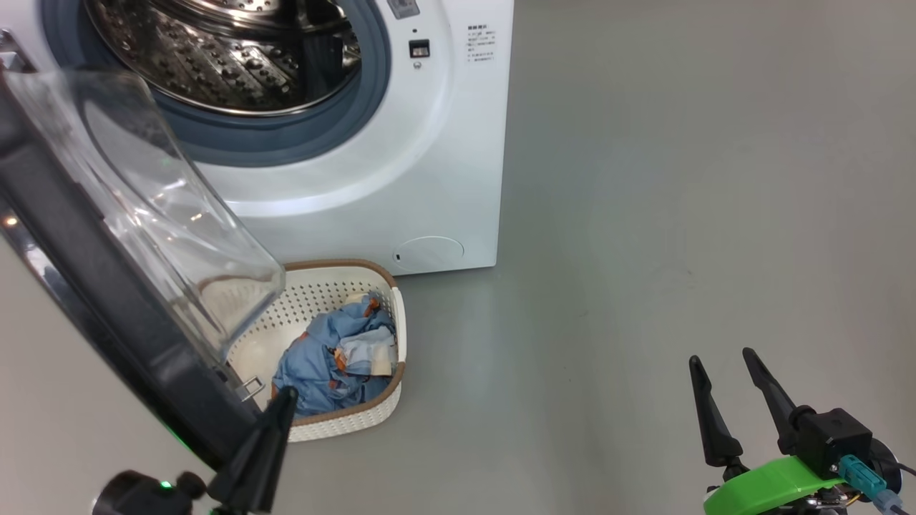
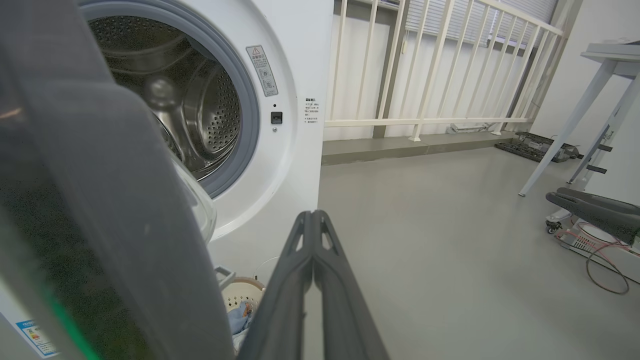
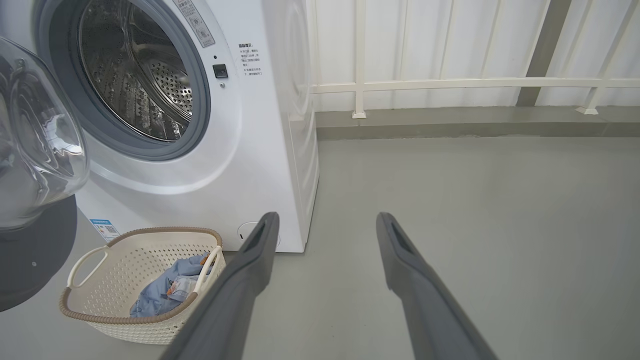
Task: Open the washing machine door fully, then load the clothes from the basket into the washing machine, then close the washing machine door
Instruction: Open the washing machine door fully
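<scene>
You are looking down at the washing machine (image 1: 429, 143), which is standing on the grey floor (image 1: 644, 214) with its steel drum (image 1: 236, 50) showing. The washing machine door (image 1: 86, 286) is hanging open on your left, its black rim slanting across the head view and its clear glass bowl (image 1: 164, 214) bulging out over the basket's back corner. The basket (image 1: 336, 422) is sitting on the floor just in front of the machine, below the opening. The clothes (image 1: 336, 357) are lying bunched inside it, toward its right side.

Your left gripper (image 1: 286, 393) is pointing forward beside the door's lower rim with its fingers pressed together and holding nothing; you cannot tell whether it is touching the rim. Your right gripper (image 1: 720, 356) is hovering well apart over bare floor, its fingers spread wide and gripping nothing. In its wrist view a white railing (image 3: 450, 82) is running behind the machine.
</scene>
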Controlling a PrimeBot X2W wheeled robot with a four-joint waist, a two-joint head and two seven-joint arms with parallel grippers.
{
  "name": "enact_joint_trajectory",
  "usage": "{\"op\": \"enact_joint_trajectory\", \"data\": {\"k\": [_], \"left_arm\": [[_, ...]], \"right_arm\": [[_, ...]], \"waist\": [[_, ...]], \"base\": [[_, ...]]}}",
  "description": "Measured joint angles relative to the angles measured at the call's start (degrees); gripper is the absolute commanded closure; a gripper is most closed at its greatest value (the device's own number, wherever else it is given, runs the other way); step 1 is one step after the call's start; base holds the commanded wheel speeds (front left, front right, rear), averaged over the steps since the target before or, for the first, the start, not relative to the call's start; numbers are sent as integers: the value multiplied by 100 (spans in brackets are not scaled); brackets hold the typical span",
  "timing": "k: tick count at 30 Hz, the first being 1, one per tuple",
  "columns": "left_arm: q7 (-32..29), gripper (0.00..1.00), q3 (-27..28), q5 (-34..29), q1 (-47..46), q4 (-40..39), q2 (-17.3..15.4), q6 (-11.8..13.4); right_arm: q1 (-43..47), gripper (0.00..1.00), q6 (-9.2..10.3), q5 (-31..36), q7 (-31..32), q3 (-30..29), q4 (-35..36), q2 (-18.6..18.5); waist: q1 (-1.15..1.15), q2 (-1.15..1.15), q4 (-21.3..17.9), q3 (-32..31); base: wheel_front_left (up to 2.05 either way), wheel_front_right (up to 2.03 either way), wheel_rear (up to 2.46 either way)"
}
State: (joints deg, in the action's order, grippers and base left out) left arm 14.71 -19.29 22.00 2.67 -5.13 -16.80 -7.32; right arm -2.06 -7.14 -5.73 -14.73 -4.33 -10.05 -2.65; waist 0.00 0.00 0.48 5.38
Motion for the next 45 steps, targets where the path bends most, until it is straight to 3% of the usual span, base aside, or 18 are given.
{"op": "enact_joint_trajectory", "data": {"k": [13, 25, 45], "left_arm": [[0, 100, 213, 156, -314, 341, 71, -7], [1, 100, 416, 166, -277, 457, 279, -59], [16, 100, 2236, 23, -60, 1220, 703, -85]], "right_arm": [[-14, 0, 0, -108, 0, -5, 63, 0], [-61, 0, 0, -109, 0, -8, 49, -1], [-185, 0, 0, -110, 0, -3, -147, -3]], "waist": [[0, 0, -24, 242], [0, 0, 278, 251], [0, 0, 996, 105]], "base": [[0, 0, 0], [0, 0, 0], [0, 0, 0]]}}
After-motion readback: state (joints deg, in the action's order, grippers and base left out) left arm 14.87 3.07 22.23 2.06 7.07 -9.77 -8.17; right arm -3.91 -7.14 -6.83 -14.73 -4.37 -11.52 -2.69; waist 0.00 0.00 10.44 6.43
